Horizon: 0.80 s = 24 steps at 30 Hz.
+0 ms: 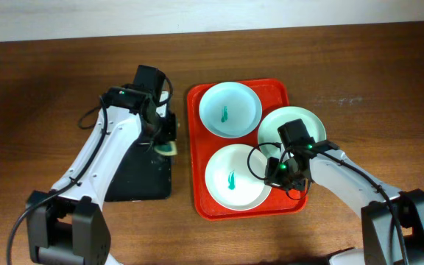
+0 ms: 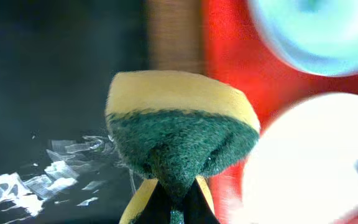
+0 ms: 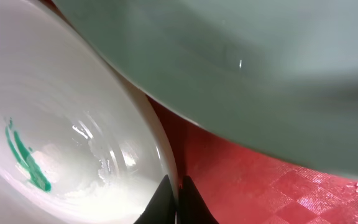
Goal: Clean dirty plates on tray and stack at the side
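A: Where's the white plate (image 1: 227,165) we'd wipe first?
B: On the tray (image 1: 196,147), nearest us; our right end effector (image 1: 277,171) is clamped on its right rim.
A: And the sponge (image 2: 179,130)?
B: Squeezed in our left end effector (image 1: 166,143), above the black tray (image 1: 142,180), so the plate lies to its right.

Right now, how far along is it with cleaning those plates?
Nothing finished: the white plate, blue plate and green plate all sit on the red tray, none stacked aside. In hand: left fingers pinch the sponge, right fingers pinch the white plate's rim. Wiping and stacking remain.
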Motion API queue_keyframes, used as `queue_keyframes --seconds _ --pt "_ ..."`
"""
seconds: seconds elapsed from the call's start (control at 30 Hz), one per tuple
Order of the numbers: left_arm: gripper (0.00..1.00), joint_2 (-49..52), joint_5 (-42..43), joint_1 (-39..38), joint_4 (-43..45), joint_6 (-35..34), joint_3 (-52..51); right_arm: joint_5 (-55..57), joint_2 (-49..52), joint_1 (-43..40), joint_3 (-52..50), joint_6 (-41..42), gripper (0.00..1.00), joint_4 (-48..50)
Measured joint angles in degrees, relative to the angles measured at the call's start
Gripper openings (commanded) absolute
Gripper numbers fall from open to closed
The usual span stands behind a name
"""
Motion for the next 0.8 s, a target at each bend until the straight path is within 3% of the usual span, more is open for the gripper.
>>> queue_keyframes --seconds 0.13,0.3,0.5,0.8 --pt "0.0 0.0 7.5 -5.7 6.0 -1.0 -1.8 0.0 0.0 0.0 0.0 0.1 0.04 -0.1" --pt "0.0 0.0 9.2 -15.8 17.4 -7.1 -10.9 0.2 0.1 0.0 0.1 0.1 0.04 0.0" --pt "0.0 0.4 9.3 -22.5 29.8 -14.6 -19.4 0.2 0.1 0.0 0.2 0.1 0.04 0.0" --pt "0.0 7.3 6.4 -26.3 31.0 -17.5 -18.4 0.2 0.2 0.0 0.2 0.2 0.04 -0.2"
